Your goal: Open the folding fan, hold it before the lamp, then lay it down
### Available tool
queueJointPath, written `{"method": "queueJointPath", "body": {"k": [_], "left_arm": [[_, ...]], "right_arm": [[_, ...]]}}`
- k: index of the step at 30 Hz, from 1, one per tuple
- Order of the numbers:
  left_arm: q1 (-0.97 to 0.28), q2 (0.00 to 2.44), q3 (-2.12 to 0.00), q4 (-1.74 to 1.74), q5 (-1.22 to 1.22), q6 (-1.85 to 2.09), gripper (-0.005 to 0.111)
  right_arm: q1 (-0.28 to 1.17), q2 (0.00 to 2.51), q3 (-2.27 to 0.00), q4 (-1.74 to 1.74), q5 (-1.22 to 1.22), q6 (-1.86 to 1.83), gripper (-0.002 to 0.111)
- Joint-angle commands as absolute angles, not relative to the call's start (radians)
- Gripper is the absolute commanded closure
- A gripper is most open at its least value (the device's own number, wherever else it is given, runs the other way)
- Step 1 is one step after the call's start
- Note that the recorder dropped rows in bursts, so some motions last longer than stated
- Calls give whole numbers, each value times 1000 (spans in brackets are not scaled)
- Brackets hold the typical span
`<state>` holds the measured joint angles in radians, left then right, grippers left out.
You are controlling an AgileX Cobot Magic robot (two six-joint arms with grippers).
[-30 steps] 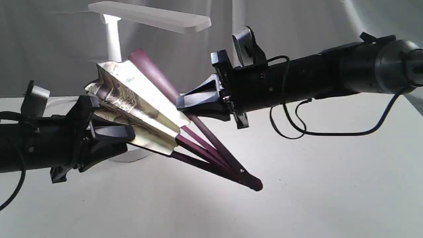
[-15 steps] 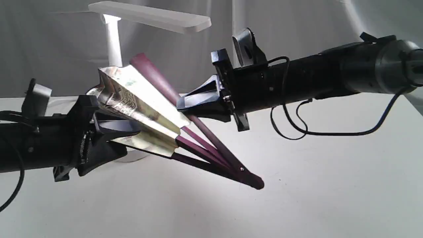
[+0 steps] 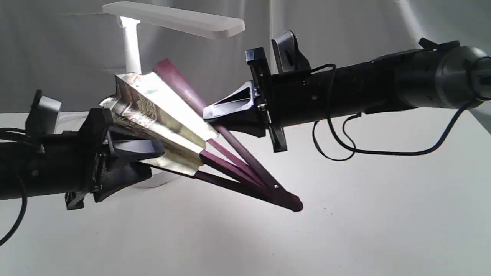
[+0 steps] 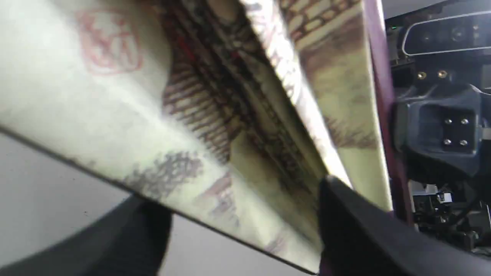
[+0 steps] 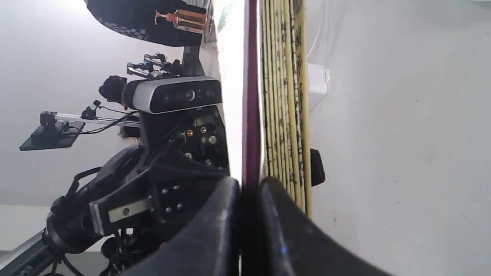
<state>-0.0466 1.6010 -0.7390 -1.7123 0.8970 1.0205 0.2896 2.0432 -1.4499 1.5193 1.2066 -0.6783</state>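
The folding fan (image 3: 168,119) hangs partly open in mid-air, its maroon ribs meeting at a pivot that points down to the right. My right gripper (image 3: 209,115) is shut on the upper maroon guard rib (image 5: 251,115), pinched between both fingers. My left gripper (image 3: 153,153) is open around the lower edge of the cream pleated leaf (image 4: 238,126). Behind the fan stands the white lamp (image 3: 132,46), its flat bar head above and its base mostly hidden by the fan and left arm.
A white table (image 3: 345,230) lies below, with a pale curtain behind. The right arm's black cable (image 3: 345,149) loops down beneath the arm. The left arm's wrist camera (image 5: 172,94) shows close by in the right wrist view.
The right gripper has lifted slightly, and the fan's pivot end has risen a little off its earlier height. The leaf spread looks about the same.
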Motion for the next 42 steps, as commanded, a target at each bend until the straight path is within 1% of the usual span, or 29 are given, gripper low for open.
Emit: {"method": "queueJointPath", "body": {"k": [1, 3, 7, 11, 15, 17, 19, 22, 25, 30, 36, 42], "left_arm": [[-50, 1596, -737, -1733, 919, 1010, 27], [-50, 1596, -737, -1744, 915, 1050, 22], [-36, 1596, -737, -1744, 975, 1004, 22], [23, 1596, -720, -1744, 1114, 993, 22], [98, 1596, -691, -1744, 1118, 1007, 23], [125, 1596, -678, -1744, 1130, 1035, 27], [130, 1596, -676, -1744, 1164, 1025, 34], [130, 1596, -678, -1744, 1184, 1017, 48], [130, 1596, -678, -1744, 1155, 991, 60], [130, 1596, -678, -1744, 1143, 987, 73], [130, 1596, -678, -1744, 1136, 1003, 84], [130, 1596, -678, -1744, 1092, 1003, 85]], "right_arm": [[285, 2031, -1452, 1541, 1221, -650, 108], [290, 2031, -1452, 1544, 1221, -644, 108], [293, 2031, -1452, 1628, 1221, -640, 108], [293, 2031, -1452, 1728, 1221, -643, 108], [300, 2031, -1452, 1737, 1221, -657, 108], [312, 2031, -1452, 1737, 1221, -657, 108], [327, 2031, -1452, 1737, 1221, -657, 108], [352, 2031, -1452, 1735, 1221, -651, 108], [365, 2031, -1452, 1730, 1221, -646, 108], [372, 2031, -1452, 1728, 1221, -646, 108], [372, 2031, -1452, 1682, 1221, -646, 108], [372, 2031, -1452, 1656, 1221, -646, 108]]}}
